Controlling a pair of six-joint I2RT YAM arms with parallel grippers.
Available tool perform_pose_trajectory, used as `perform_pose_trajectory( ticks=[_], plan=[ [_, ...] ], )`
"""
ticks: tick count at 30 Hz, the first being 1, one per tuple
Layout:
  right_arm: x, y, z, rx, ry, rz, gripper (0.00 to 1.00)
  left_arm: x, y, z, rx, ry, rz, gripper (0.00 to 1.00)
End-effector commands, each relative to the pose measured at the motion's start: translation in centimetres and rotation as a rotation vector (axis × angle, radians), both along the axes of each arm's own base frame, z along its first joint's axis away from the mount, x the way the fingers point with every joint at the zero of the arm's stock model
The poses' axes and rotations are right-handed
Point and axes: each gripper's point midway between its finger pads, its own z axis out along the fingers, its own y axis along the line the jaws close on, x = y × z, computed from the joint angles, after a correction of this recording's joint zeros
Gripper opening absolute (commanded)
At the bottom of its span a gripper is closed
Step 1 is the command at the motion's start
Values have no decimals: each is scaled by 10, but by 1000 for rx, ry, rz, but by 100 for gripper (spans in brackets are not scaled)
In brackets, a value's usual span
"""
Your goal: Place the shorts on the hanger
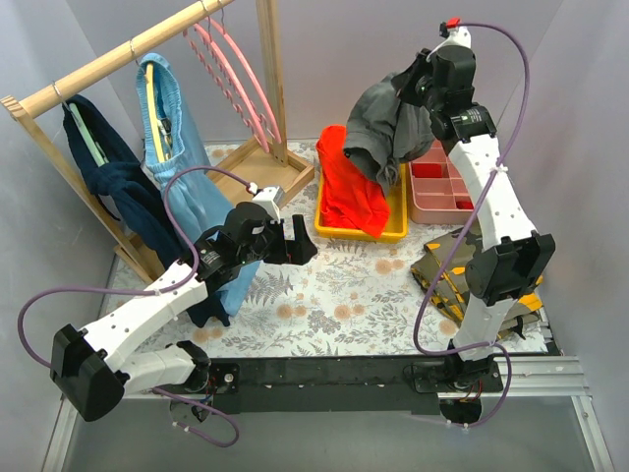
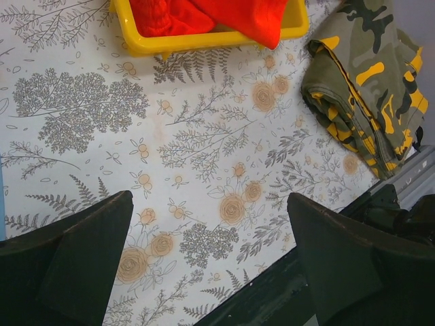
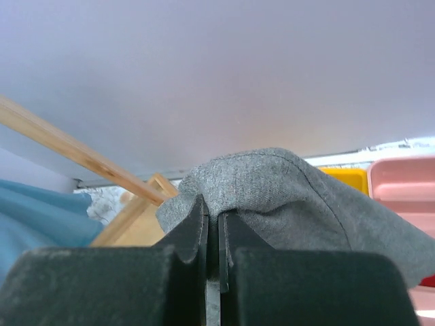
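Note:
My right gripper (image 1: 411,84) is shut on the dark grey shorts (image 1: 385,126) and holds them high above the yellow tray (image 1: 396,228); they hang down bunched. In the right wrist view the grey fabric (image 3: 285,197) is pinched between my closed fingers (image 3: 194,227). Two pink hangers (image 1: 236,74) hang from the wooden rail (image 1: 108,61) at the back, left of the shorts. My left gripper (image 1: 293,239) is open and empty, well above the floral cloth (image 2: 204,142), with its fingertips (image 2: 88,238) wide apart.
A bright orange garment (image 1: 352,187) lies in the yellow tray. Light blue shorts (image 1: 182,157) and a dark navy garment (image 1: 118,177) hang on the rack. A pink compartment tray (image 1: 440,187) stands at the back right. A camouflage garment (image 1: 472,265) lies at the right.

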Motion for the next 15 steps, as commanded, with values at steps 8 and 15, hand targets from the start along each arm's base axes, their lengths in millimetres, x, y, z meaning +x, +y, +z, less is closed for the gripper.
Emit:
perform_pose_trajectory(
  ticks=[8,15],
  plan=[
    [-75,-7,188,15,-490,-26,1,1,-10,28,-64,-55,-43,98],
    [-96,-17,204,26,-531,-44,1,0,-14,29,-79,-54,-55,98]
  ],
)
